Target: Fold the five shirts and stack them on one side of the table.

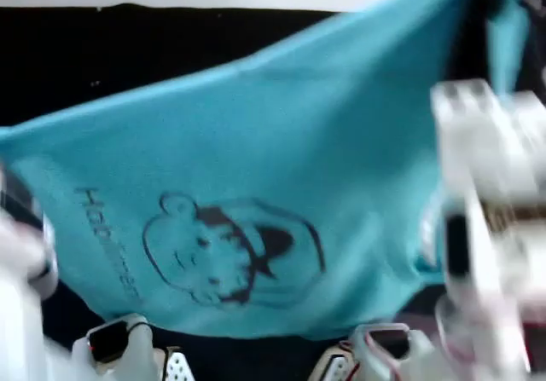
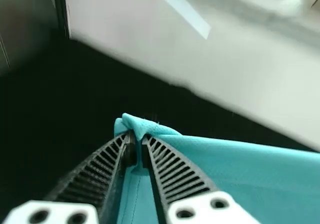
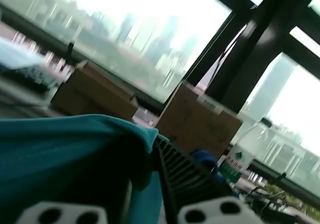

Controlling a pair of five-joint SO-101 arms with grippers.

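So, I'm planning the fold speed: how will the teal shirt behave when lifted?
Likely floppy: the teal shirt drapes loosely below its raised edge. Probably light, since the left hand holds it by one pinched corner. It may swing or slip if moved fast, with so small a grip.

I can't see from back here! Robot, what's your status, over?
Left claw shut on a shirt corner. Right claw shut on another. Shirt held up, spread wide, not yet folded. Black table beneath.
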